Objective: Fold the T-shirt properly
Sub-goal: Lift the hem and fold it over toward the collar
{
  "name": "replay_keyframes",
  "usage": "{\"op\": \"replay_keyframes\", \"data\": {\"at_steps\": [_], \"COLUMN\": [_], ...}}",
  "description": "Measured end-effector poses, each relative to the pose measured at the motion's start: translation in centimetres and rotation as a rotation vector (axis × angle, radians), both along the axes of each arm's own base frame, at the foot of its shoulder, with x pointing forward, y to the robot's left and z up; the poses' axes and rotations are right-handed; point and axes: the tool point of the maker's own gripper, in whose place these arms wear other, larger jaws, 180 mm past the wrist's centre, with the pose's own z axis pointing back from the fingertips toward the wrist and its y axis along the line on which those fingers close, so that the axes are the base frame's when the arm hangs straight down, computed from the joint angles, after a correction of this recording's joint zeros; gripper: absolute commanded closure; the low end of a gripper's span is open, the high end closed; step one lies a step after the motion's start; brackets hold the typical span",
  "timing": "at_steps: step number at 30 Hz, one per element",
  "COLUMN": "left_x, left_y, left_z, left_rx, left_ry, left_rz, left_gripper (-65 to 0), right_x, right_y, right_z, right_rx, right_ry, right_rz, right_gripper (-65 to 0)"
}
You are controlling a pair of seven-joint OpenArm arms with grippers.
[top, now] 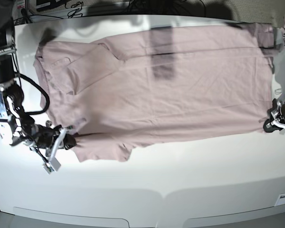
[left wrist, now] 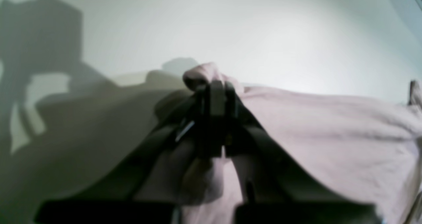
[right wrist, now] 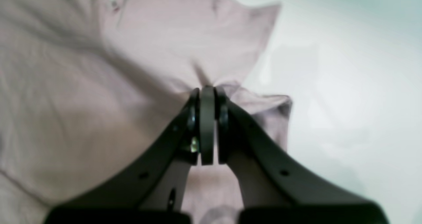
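The shirt (top: 166, 90) lies spread across the white table (top: 180, 185), its length running side to side in the base view, collar end toward that view's left and hem toward its right. The upper sleeve (top: 87, 66) is folded in over the chest; the lower sleeve (top: 104, 149) sticks out toward the near table edge. The right gripper (top: 68, 138) sits at the shirt's lower left corner in the base view, raised well over the table, beside the lower sleeve. In the right wrist view its fingers (right wrist: 207, 125) are pressed together with a pinch of pink cloth (right wrist: 158, 52) gathered at the tips, creases radiating out from the grip, and a sleeve edge hanging just to the right. The left gripper (top: 270, 124) is at the hem's near corner at the base view's right edge. In the left wrist view its fingers (left wrist: 216, 118) are closed tight, with a small bunch of the shirt (left wrist: 329, 135) bulging above the tips, and the cloth draping away to the right and below. A dark arm shadow (top: 162, 52) falls across the middle of the shirt
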Motion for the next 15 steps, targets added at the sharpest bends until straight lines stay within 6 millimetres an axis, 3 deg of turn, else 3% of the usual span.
{"op": "replay_keyframes", "data": {"at_steps": [4, 10, 15], "left_x": [-0.4, -3.7, -6.2], "left_y": [0.0, -1.8, -1.7], "left_z": [2.1, 4.1, 5.1], "left_rx": [0.03, 0.17, 0.264], "left_ry": [-0.065, -0.117, -0.111], "left_rz": [-0.042, -0.193, -0.228], "left_gripper": [0.0, 0.0, 0.0], "right_x": [-1.6, -2.8, -5.8], "right_y": [-0.9, -3.0, -3.9], "right_z": [0.4, 2.8, 2.8], "right_rx": [-0.028, 0.074, 0.066], "right_ry": [-0.015, -0.093, -0.087], "right_rz": [-0.015, -0.132, -0.158], "right_gripper": [0.0, 0.0, 0.0]}}
